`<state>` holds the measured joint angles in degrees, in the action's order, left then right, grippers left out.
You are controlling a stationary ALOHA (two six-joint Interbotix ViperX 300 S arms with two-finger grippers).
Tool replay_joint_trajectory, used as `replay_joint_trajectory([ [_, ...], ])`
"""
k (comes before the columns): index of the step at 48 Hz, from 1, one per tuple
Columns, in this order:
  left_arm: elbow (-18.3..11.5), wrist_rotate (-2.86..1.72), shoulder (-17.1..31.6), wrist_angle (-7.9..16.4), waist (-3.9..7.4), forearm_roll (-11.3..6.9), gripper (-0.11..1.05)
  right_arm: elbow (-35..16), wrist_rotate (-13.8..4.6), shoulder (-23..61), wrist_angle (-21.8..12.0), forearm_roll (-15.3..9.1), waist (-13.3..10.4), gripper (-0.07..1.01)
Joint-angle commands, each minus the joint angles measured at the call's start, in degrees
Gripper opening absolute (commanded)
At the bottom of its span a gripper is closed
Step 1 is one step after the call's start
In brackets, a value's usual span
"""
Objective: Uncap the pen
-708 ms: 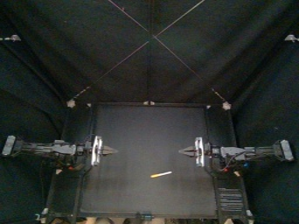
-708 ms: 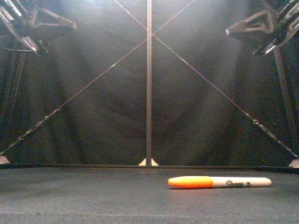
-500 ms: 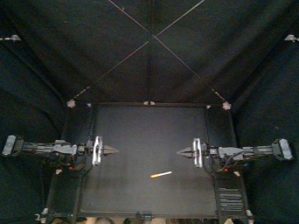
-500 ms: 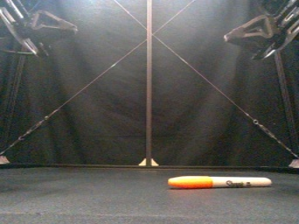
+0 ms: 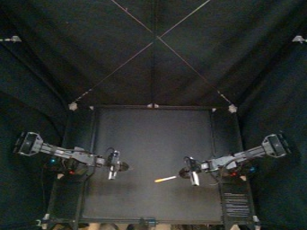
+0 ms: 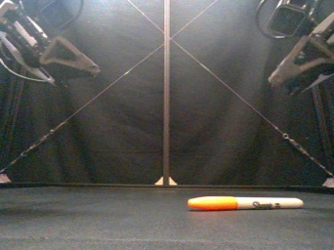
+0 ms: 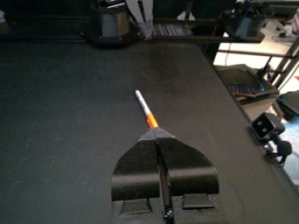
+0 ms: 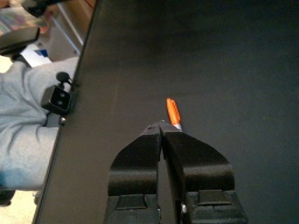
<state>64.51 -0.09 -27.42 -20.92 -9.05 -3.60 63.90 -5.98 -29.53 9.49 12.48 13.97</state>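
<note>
On your left, the left gripper [image 7: 156, 136] hangs above the flat black table [image 5: 144, 135]; its two black jaws are pressed together and grip nothing. Between the two arms, toward the table's front, the slim marker pen with a white barrel and an orange cap [image 5: 164, 180] lies flat, with the cap on. On your right, the right gripper [image 8: 167, 133] hangs near the pen, its jaws closed too and empty.

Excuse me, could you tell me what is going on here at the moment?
Nothing is held yet. The pen lies flat toward the front of the table, its orange cap on. The left tool and the right tool hang above it on either side, both shut, tilted down toward it, touching nothing.
</note>
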Motion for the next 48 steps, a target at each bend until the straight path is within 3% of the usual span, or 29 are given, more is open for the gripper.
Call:
replay_joint_trajectory([
  [1, -3.52, -0.09, 4.66, -0.53, -0.09, -0.09, 0.10, -1.67, 0.09, 3.16, -0.26, 1.05, 0.18, 0.06],
  [5, -5.01, 0.26, 7.73, -0.53, -0.18, 0.00, 0.19, -1.85, 0.00, 5.80, -0.53, 1.58, 0.00, 0.14],
  [17, -6.33, 0.00, 12.30, -0.53, -0.09, -0.09, 0.47, -4.48, 0.00, 14.15, -0.88, 2.64, -0.53, 0.56],
  [23, -6.59, -0.09, 12.74, -0.53, -0.09, -0.18, 0.61, -6.68, 0.09, 18.37, -3.08, 2.11, -0.79, 0.72],
  [35, -6.94, -0.09, 12.74, -0.53, -0.09, -0.18, 0.83, -9.93, 0.18, 24.35, -7.12, -1.58, -2.55, 0.74],
  [48, -6.94, -0.09, 12.74, -0.53, -0.09, -0.09, 0.85, -11.25, 0.18, 27.69, -7.91, -3.69, -5.10, 0.74],
])
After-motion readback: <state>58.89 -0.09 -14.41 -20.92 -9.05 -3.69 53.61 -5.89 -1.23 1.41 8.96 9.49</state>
